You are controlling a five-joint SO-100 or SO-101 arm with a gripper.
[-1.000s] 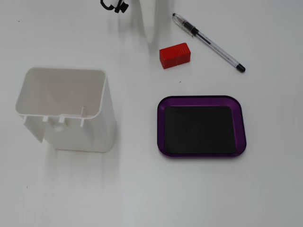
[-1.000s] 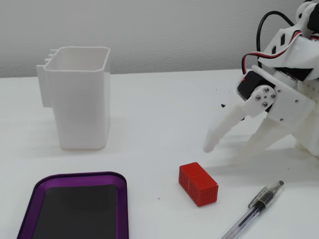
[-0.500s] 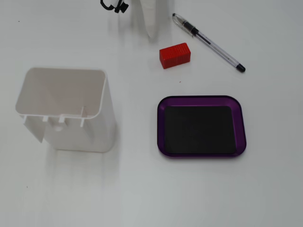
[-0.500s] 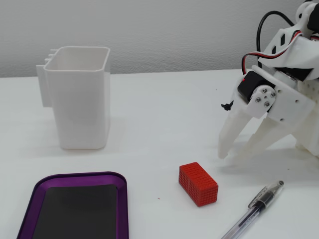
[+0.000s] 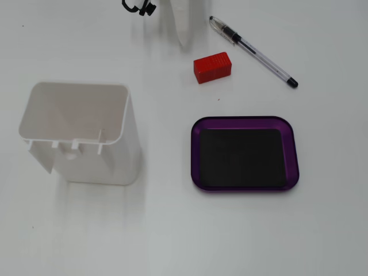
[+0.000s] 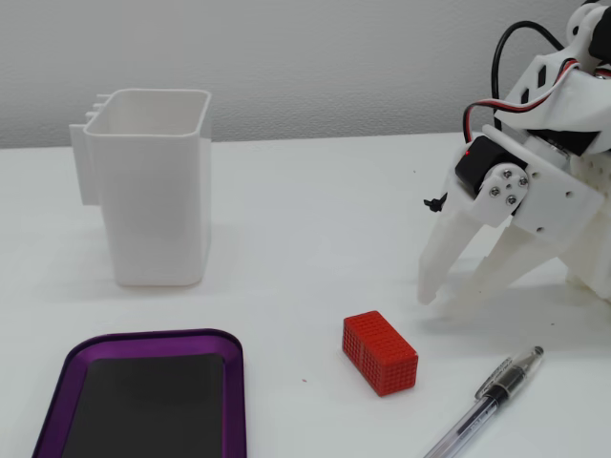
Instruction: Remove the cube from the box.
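The red cube (image 5: 212,66) lies on the bare white table, outside the box and just behind it; it also shows in the other fixed view (image 6: 380,352). The box (image 5: 196,155) is a shallow purple-rimmed tray with a black floor and nothing in it; its rim shows at the lower left in the other fixed view (image 6: 153,338). My white gripper (image 6: 441,300) points down at the table a short way from the cube, not touching it. Its fingertips stand a narrow gap apart and hold nothing. In the view from above, only its tip (image 5: 184,41) enters from the top edge.
A tall white open-topped container (image 5: 80,132) stands left of the tray, also seen in the other fixed view (image 6: 158,186). A clear ballpoint pen (image 5: 253,50) lies beside the cube, visible at the lower right too (image 6: 487,401).
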